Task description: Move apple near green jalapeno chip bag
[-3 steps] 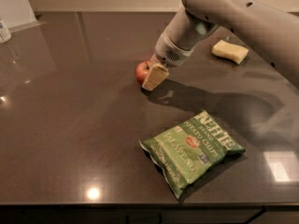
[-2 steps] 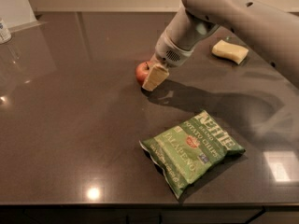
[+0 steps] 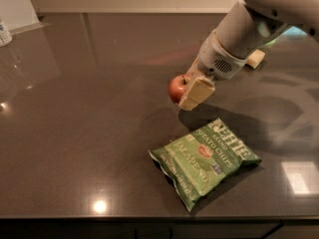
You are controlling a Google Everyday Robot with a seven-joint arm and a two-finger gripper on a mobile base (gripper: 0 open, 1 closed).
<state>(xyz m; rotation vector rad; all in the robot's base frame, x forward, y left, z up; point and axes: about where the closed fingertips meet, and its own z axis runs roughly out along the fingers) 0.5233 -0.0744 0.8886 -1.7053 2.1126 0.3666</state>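
The small red apple (image 3: 176, 87) is held between the fingers of my gripper (image 3: 185, 90). The near cream-coloured finger (image 3: 197, 91) covers the apple's right side; the other finger is hidden behind it. The apple hangs a little above the dark countertop, with a shadow just below and to its right. The green jalapeno chip bag (image 3: 205, 158) lies flat on the counter, in front of and slightly right of the apple, less than half a bag's width away. My grey arm reaches in from the upper right.
A pale yellow sponge (image 3: 256, 58) lies at the back right, partly hidden by my arm. A small white container (image 3: 4, 33) stands at the far left edge. The dark counter's front edge (image 3: 149, 218) runs along the bottom.
My gripper has carried the apple to the right and toward the front, closer to the chip bag. The bag and sponge have not moved.
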